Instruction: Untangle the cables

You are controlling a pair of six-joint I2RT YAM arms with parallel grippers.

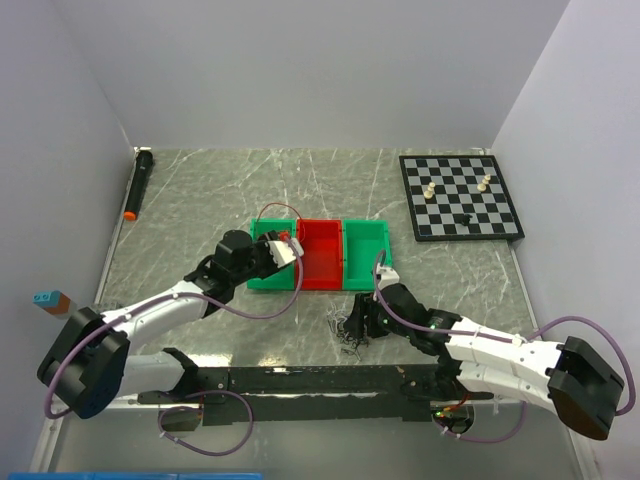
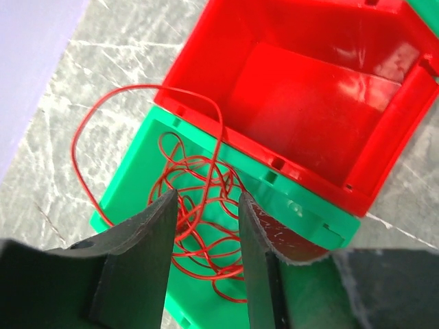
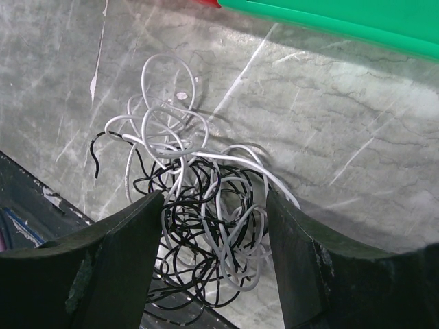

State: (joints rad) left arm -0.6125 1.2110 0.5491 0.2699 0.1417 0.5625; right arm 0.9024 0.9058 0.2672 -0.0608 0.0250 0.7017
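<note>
Red wire point(image 2: 206, 233): found coiled in green bin point(image 2: 129, 171), one loop out over the rim. Logged left gripper point(image 2: 207, 205) half-open above it, holding nothing. Logged right gripper point(image 3: 212, 199) wide over black-and-white tangle point(image 3: 199, 240) on table point(image 3: 343, 137). Feared pinching several red loops at once, dragging the coil out, snagging on the rim. Feared, on right, clamping both colours together, tightening the knot.

Left arm point(image 1: 160, 305) extended forward and rightward from base, elbow kept low, wrist pitched downward. Left gripper point(image 2: 206, 205) pointed only slightly down, jaws parted by narrow gap. Right arm point(image 1: 480, 350) stretched leftward from base, held low. Right gripper point(image 3: 214, 205) angled downward, jaws spread wide, black fingers point(image 3: 123, 260) set well apart.
</note>
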